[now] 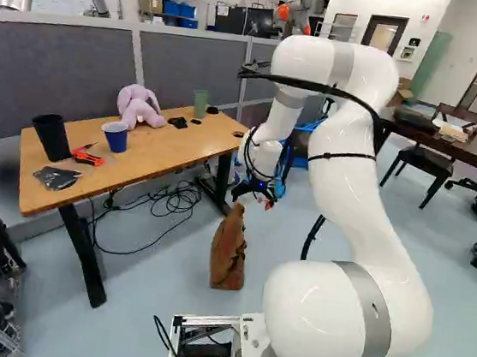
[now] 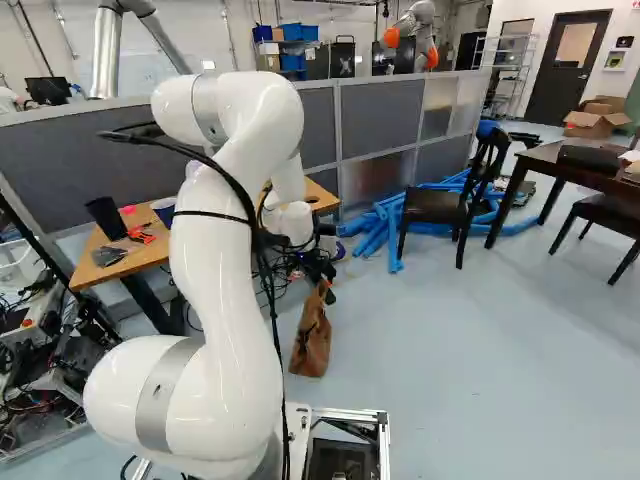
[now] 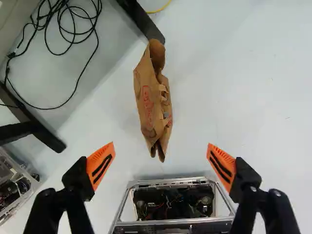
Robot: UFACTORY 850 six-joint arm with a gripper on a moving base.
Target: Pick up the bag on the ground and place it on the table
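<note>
In the left base view, the brown paper bag [image 1: 229, 255] is on the floor to the right of the wooden desk [image 1: 150, 158], near that desk's farther black leg; its long axis runs away from the base, the narrower end pointing toward the fingers [image 1: 268, 204]. Whether it stands or lies, I cannot tell. The fingers are above and beyond that narrow end, apart from the bag. The desk carries a pink plush toy [image 1: 139, 109], a blue cup [image 1: 115, 139] and a black tumbler [image 1: 52, 137], while loose cables [image 1: 166, 209] spread under it. In the right base view, the bag is just off the desk's right end, its narrow end leaning slightly rightward, and blue tubes [image 2: 405, 220] are on the floor farther right of the desk. In the wrist view, the bag's long axis reaches from near the foot of the farther desk leg [image 3: 146, 22] toward the metal base frame [image 3: 170, 223], with handles along its side away from the desk cables. The fingers [image 3: 100, 165] are spread wide, and the bag is ahead of the gap, roughly centred between their lines, touching neither.
</note>
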